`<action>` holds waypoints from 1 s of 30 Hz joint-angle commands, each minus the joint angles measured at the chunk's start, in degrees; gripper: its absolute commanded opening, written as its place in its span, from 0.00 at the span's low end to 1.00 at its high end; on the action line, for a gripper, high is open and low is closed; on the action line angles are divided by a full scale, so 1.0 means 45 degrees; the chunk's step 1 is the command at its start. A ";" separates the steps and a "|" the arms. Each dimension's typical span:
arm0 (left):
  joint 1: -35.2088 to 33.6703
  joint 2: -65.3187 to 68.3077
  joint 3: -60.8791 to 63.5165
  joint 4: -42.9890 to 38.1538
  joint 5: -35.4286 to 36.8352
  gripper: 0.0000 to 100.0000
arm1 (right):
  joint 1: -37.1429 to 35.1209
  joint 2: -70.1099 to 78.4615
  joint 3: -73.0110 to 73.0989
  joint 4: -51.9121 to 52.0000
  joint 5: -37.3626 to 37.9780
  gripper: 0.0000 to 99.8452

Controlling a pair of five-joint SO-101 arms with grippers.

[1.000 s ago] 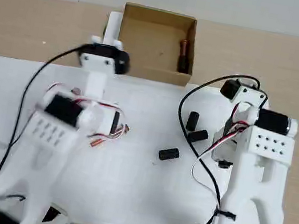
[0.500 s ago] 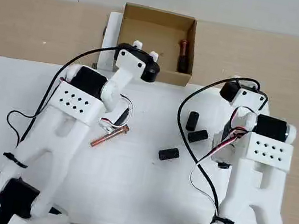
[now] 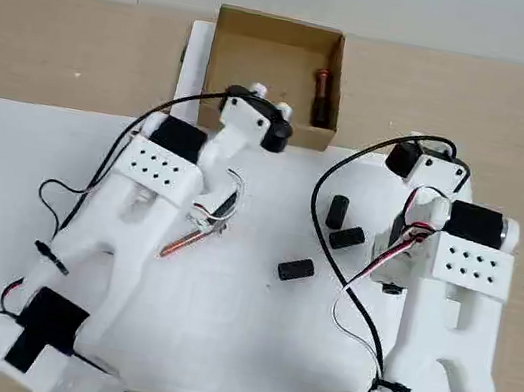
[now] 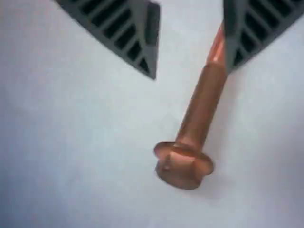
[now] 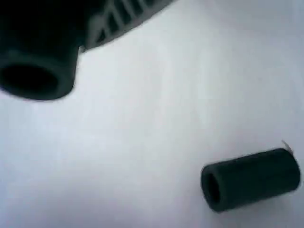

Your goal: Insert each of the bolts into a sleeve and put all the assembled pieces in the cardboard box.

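The left tool point(image 4: 189, 64) hangs wide open, gripping nothing, straddling the shaft of a copper bolt point(image 4: 197, 118) that lies flat on the white sheet point(image 3: 214, 350). Picking up the bolt seems the step in hand. Next it likely must close on the shaft and carry the bolt to the black sleeve held in the right tool.

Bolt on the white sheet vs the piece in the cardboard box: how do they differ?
The bolt is bare copper; the piece in the box wears a black sleeve. The bolt lies slanted on the sheet; the piece lies along one side wall of the box. Both show copper.
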 commanded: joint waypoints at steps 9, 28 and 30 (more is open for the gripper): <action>0.0098 -0.0059 0.1123 -0.1055 -0.1641 0.10 | 0.0147 -0.0459 -0.0078 -0.0166 -0.0059 0.00; -0.0176 0.1856 0.1397 -0.2286 -0.2735 0.10 | 0.0147 -0.0459 -0.0078 -0.0166 -0.0059 0.00; -0.0176 0.1856 0.1397 -0.2383 -0.2735 0.10 | 0.0147 -0.0459 -0.0078 -0.0166 -0.0059 0.00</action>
